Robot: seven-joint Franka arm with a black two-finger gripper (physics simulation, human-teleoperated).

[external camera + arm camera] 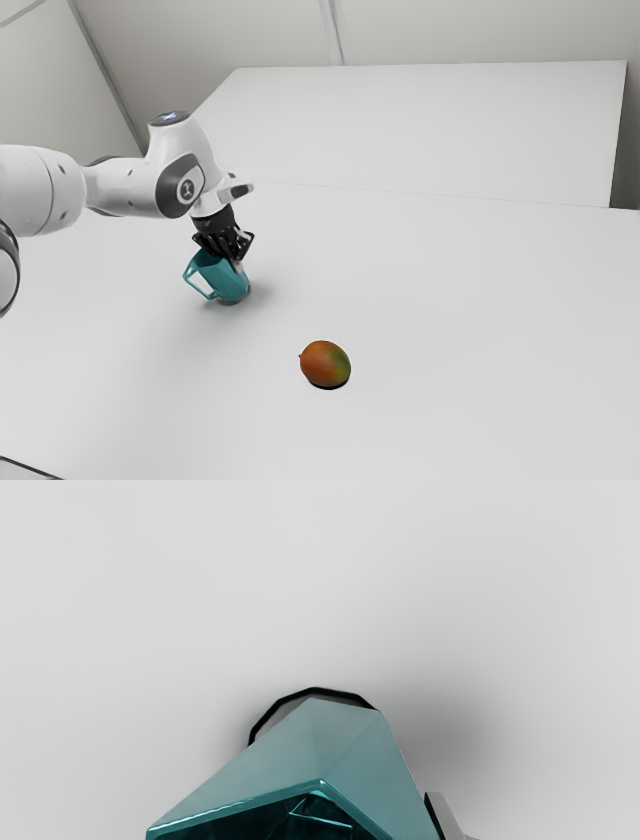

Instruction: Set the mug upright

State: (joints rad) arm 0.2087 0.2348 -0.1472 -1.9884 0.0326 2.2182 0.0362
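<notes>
Gripper [236, 262] comes first, down over the mug [226, 281] and close against its wall; how far apart the fingers stand, and whether they have the mug between them, I cannot tell. The mug lies right under the gripper, mouth up, with its flaring body narrowing toward the table [450, 310]. It looks nearly upright, perhaps with some lean, and its handle [196, 288] reaches out from the gripper toward the exterior view's left. Below the body a dark curved edge [314, 689] shows past the foot, so the base is at or very near the table, though whether it sits flat I cannot judge. Such a pose would suit a mug being steadied in the last of a tilt, and just as well one already stood up with the gripper close by. The mouth opens up toward the gripper, probably so that the base can take the weight. Inside the rim [320, 783] the teal walls are dark and glossy; whether the mug holds anything is hard to say. Farther from the gripper, well apart toward the exterior view's right, a mango [325, 363] rests on the table.
</notes>
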